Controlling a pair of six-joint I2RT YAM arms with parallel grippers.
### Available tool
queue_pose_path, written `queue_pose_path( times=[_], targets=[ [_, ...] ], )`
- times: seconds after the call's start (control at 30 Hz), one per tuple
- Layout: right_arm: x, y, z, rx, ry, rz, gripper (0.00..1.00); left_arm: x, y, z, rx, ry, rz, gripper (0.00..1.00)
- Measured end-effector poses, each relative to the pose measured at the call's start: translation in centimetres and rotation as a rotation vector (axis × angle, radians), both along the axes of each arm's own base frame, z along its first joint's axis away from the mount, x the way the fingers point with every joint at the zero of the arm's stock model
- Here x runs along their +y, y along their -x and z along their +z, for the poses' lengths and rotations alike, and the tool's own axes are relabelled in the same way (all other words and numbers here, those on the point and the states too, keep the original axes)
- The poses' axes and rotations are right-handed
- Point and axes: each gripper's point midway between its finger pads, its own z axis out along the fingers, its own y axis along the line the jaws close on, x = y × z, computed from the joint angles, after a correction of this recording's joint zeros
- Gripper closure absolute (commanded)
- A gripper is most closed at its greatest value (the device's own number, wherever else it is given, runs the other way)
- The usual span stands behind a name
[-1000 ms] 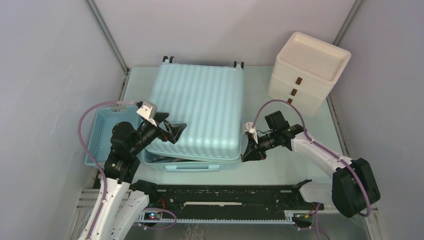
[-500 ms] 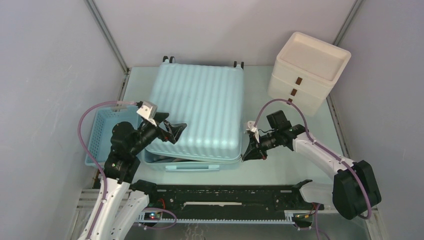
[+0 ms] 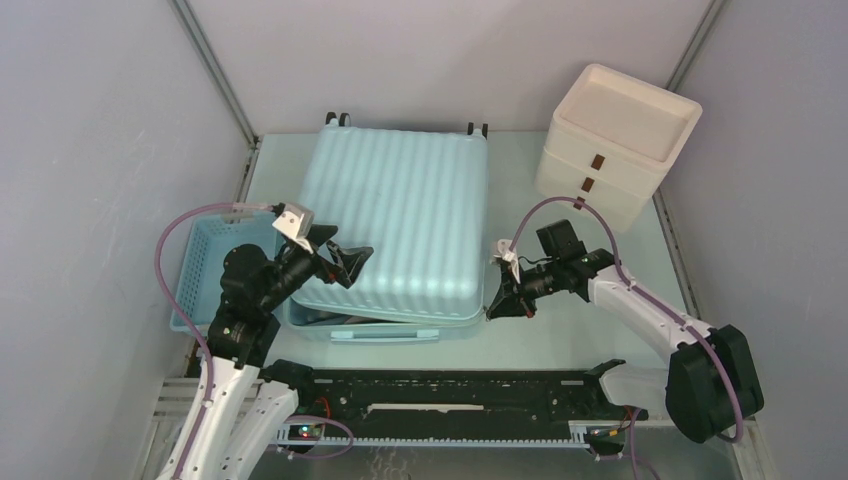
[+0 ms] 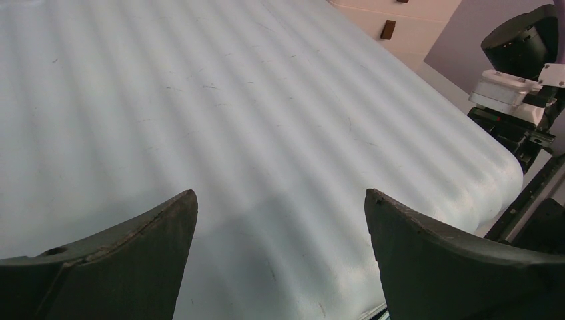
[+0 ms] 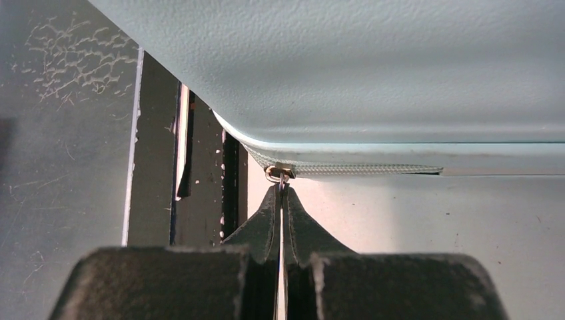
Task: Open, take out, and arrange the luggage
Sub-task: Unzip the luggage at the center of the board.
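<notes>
The luggage [image 3: 400, 220], a pale mint-blue ribbed hard-shell suitcase, lies flat in the middle of the table with its wheels at the far edge. My left gripper [image 3: 350, 262] hovers open just over the lid's near-left part. In the left wrist view its fingers [image 4: 153, 247] spread wide above the ribbed shell [image 4: 233, 113], holding nothing. My right gripper [image 3: 495, 305] is at the suitcase's near-right corner. In the right wrist view it [image 5: 281, 190] is shut on the small metal zipper pull [image 5: 282, 175] under the shell's edge [image 5: 373, 67].
A small blue slatted basket [image 3: 210, 265] stands left of the suitcase, partly under my left arm. A cream-white box with brown drawer tabs [image 3: 615, 140] sits at the back right. A black rail [image 3: 450, 385] runs along the near edge. Grey walls close in on both sides.
My right wrist has shifted slightly to the right at the suitcase's near-right corner. The left arm and the suitcase have not moved.
</notes>
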Motion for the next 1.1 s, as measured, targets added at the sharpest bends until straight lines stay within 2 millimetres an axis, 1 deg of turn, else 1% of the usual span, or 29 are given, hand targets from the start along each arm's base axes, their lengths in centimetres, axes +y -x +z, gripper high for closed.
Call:
queue_pose_path(
  times=[0.63, 1.1],
  targets=[
    [-0.8, -1.2, 0.2, -0.024, 0.021, -0.065, 1.0, 0.1, 0.0, 0.0, 0.0, 0.0, 0.004, 0.0],
    [-1.5, -2.6, 0.5, -0.01, 0.024, -0.152, 1.0, 0.1, -0.1, 0.0, 0.0, -0.001, 0.007, 0.0]
  ],
)
